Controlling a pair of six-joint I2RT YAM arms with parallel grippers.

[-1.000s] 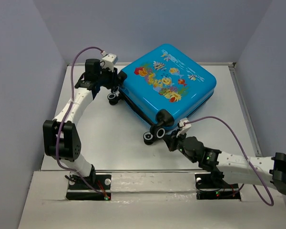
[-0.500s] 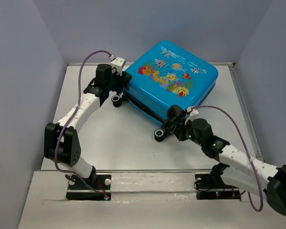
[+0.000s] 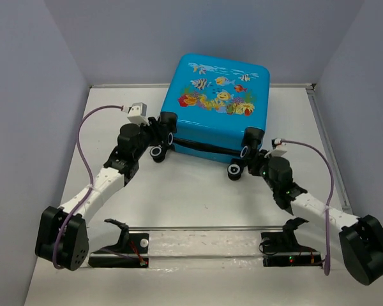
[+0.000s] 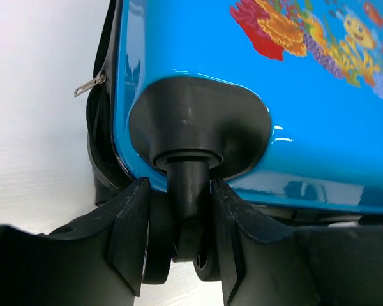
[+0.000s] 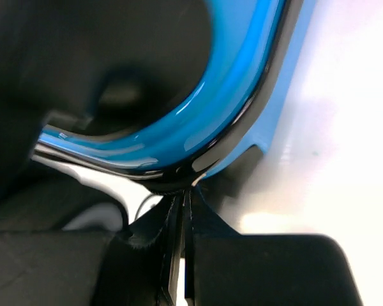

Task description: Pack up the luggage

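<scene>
The luggage is a bright-blue hard-shell suitcase at the back middle of the table, fish-print face tilted up, wheel edge toward me. My left gripper is at its left corner. In the left wrist view its fingers are partly open on either side of the black wheel stem under the blue shell. My right gripper is at the right wheel housing. In the right wrist view the right gripper is shut, tips against the suitcase's black rim. The lining is hidden.
A silver zipper pull hangs at the suitcase's side seam. Two lower wheels rest on the white table. Grey walls enclose the back and sides, and a raised rim runs along the right.
The suitcase has swung round from a diamond angle so its wheel edge faces me, and is tipped about as before. Both grippers moved with it, left toward me, the right one away from me and to the right.
</scene>
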